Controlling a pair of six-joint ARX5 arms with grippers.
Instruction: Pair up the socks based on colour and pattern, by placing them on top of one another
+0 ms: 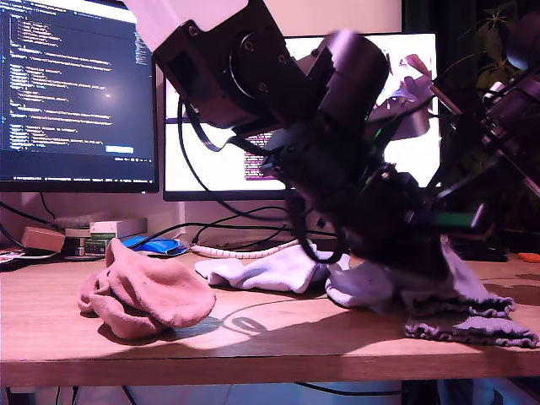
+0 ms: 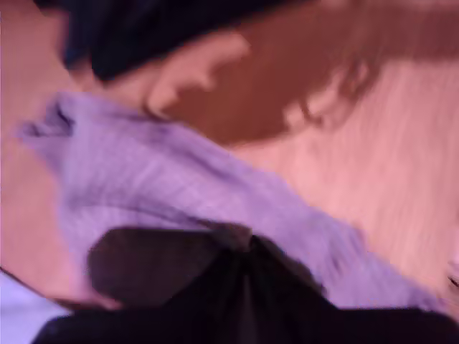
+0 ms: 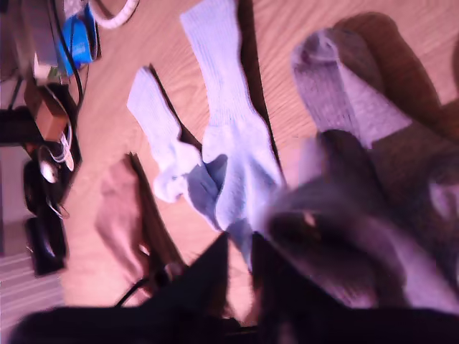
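A crumpled pink sock [image 1: 143, 295] [image 3: 122, 208] lies toward the exterior view's left. Two pale-blue socks [image 1: 261, 274] [image 3: 237, 143] lie together mid-table. Grey-lavender socks [image 1: 472, 316] with frilly cuffs are heaped at the exterior view's right; one lavender sock [image 2: 179, 186] [image 3: 337, 79] is stretched out on the wood. My first gripper [image 1: 422, 253] [image 2: 240, 240] is low at the table, shut on that lavender fabric. My second gripper [image 3: 239, 251] hangs high over the pale-blue socks, fingers close together and holding nothing; its arm [image 1: 506, 110] shows at the exterior view's right edge.
Two lit monitors [image 1: 76, 93] stand behind the table. A coiled white cable [image 1: 245, 251] [image 3: 118, 14], a blue object [image 1: 156, 245] [image 3: 75, 39] and small boxes [image 1: 110, 229] sit along the back. The table's front edge [image 1: 253, 367] runs across the exterior view.
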